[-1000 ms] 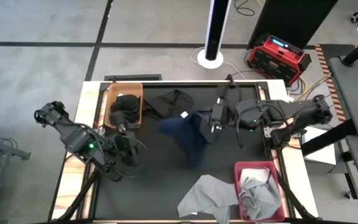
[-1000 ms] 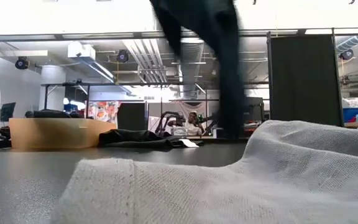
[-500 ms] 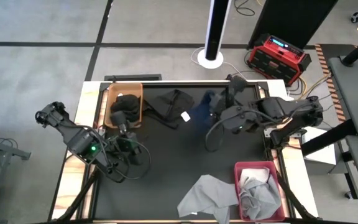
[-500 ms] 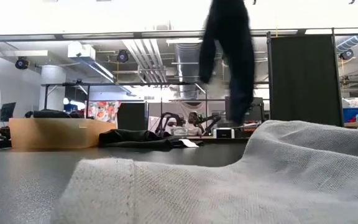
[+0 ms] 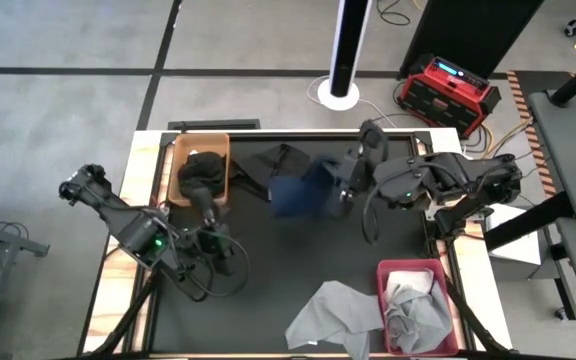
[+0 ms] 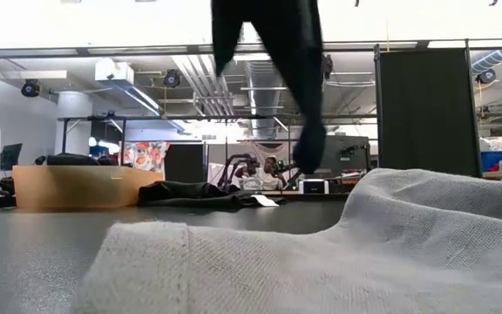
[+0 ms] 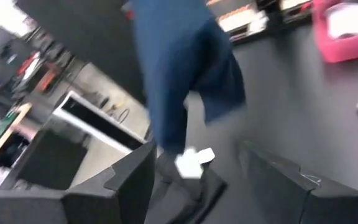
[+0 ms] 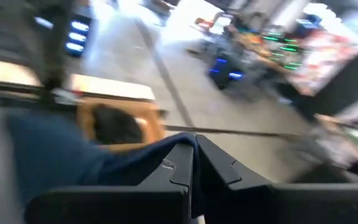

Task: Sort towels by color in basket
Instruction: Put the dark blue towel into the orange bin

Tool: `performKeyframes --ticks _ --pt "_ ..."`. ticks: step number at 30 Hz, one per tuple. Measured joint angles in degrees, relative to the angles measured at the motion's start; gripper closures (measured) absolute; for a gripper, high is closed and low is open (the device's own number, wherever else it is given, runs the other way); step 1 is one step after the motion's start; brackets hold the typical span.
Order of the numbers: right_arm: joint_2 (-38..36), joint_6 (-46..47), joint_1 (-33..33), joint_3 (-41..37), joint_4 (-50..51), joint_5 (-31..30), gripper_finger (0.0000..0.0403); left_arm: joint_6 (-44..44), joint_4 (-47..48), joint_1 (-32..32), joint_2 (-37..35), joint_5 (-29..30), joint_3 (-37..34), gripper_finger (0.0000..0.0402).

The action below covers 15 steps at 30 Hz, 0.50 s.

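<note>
Right gripper lifts a navy towel over the back of the tabletop.

The right gripper (image 5: 340,195) has its jaws pinching the navy towel (image 5: 298,190), which hangs clear of the tabletop (image 5: 268,270) beside the black towel (image 5: 273,165). The left gripper (image 5: 218,243) waits near the brown basket (image 5: 200,170), jaws spread and empty. A grey towel (image 5: 333,312) lies beside the pink basket (image 5: 418,305).

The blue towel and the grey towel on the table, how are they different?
The blue towel hangs in the air, pinched by the right gripper; the grey towel lies loose on the table. The blue towel is dark navy, the grey towel pale. Both are soft cloth, outside the baskets.
</note>
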<state>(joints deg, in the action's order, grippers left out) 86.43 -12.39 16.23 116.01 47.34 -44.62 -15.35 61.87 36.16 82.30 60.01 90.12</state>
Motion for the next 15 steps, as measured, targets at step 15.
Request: performKeyframes --ticks 15 --pt "3.41 3.37 0.00 -0.04 -0.11 5.64 0.0394 24.13 -23.85 -4.47 0.11 -4.02 -4.96 0.0200"
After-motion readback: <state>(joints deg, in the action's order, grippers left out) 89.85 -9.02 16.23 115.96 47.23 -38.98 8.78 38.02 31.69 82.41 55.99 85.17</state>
